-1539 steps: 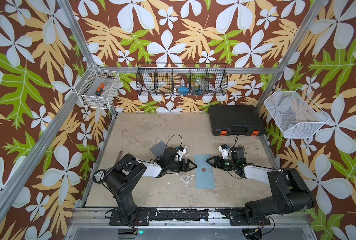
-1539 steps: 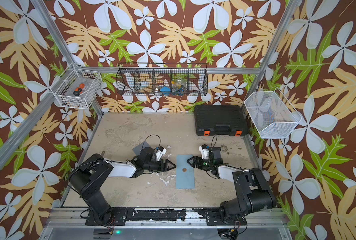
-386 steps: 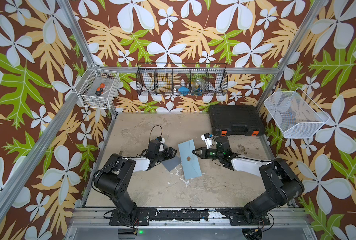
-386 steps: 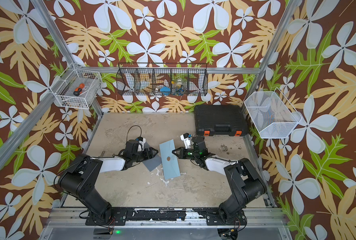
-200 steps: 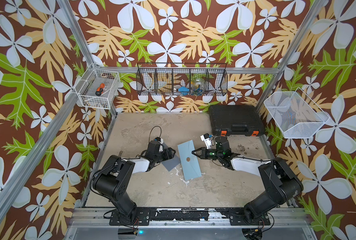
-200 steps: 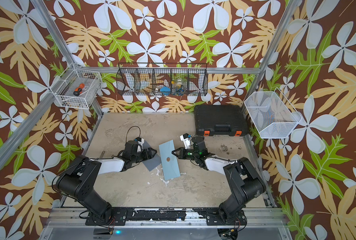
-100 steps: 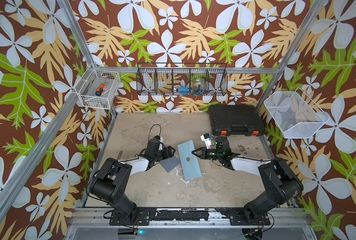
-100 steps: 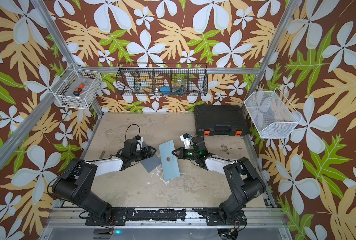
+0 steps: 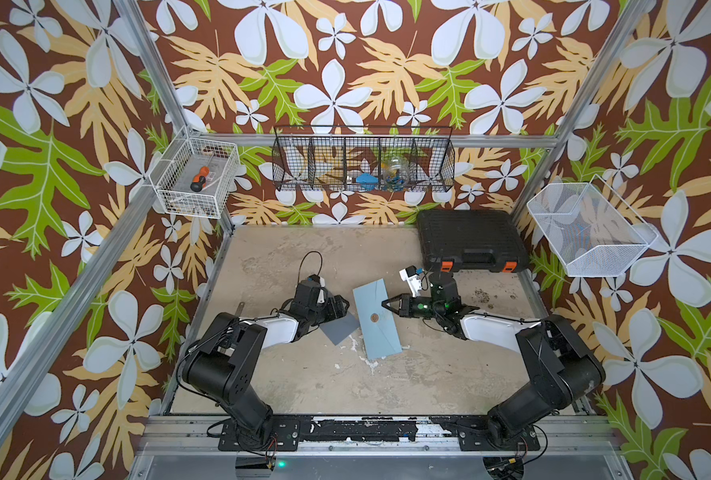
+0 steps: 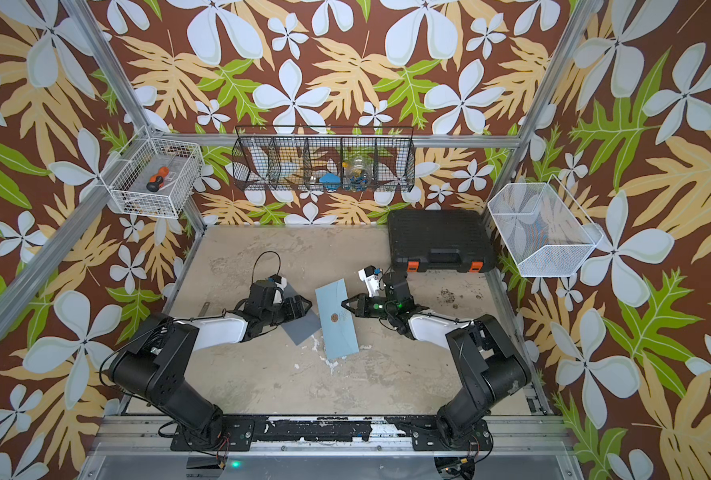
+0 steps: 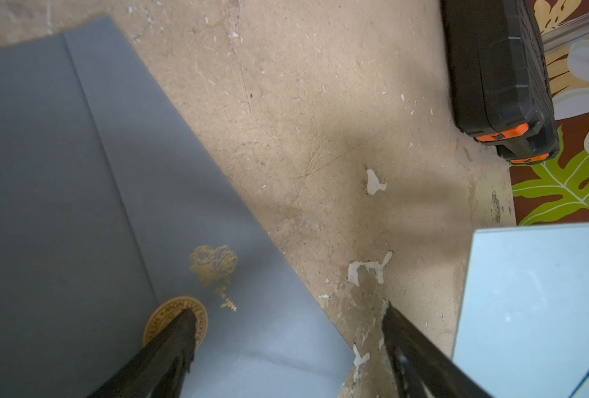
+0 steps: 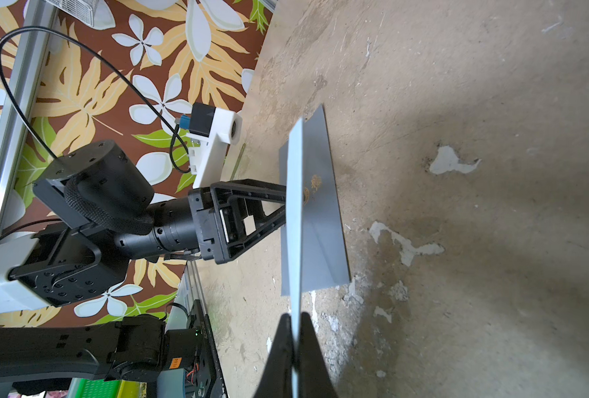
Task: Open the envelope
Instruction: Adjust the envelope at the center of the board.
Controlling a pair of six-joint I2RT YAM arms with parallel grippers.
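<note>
- Left pincer (image 11: 286,312): spread, one finger over gold seal (image 11: 155,324) of grey envelope (image 11: 79,172), lower left of the frame.
- Right pincer (image 12: 294,322): pressed together, pinching blue envelope (image 12: 294,206) by its edge.
- Its brown seal (image 9: 373,318) shows in both top views only.

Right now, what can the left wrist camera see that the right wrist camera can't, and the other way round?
Only the left wrist view shows the black case with orange latches, and a finger of the open left claw over the gold seal on the grey envelope. Only the right wrist view shows the left arm, its white camera, and the right claw shut on the edge of the light blue envelope. Both show the grey envelope, the light blue envelope and the scuffed table.
</note>
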